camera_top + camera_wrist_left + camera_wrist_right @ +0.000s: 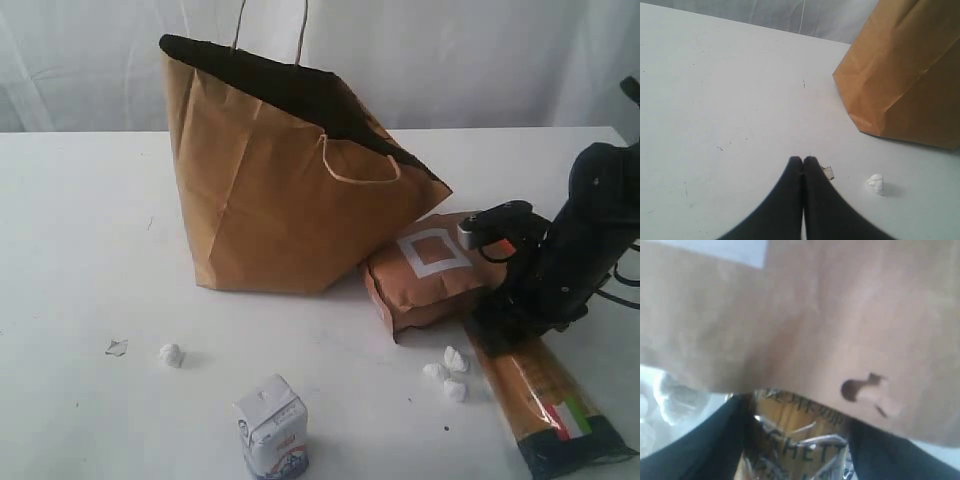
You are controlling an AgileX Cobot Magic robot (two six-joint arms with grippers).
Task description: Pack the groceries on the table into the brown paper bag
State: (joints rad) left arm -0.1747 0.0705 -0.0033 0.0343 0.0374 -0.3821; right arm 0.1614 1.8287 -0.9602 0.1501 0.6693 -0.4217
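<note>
At lower right of the exterior view, the right gripper (797,440) straddles the long pasta packet (545,405) — axis running toward that corner — clamped or not, unclear. The left gripper (803,159) is closed, empty.

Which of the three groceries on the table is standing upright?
The small white carton, alone in the foreground. The brown pouch with the white square and the long pasta packet both lie flat.

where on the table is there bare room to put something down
Widest bare patch: the table left of the brown paper bag, beyond the white lump. Also the strip between bag and small white carton. Crowded at right: pouch, pasta packet, right claw.
</note>
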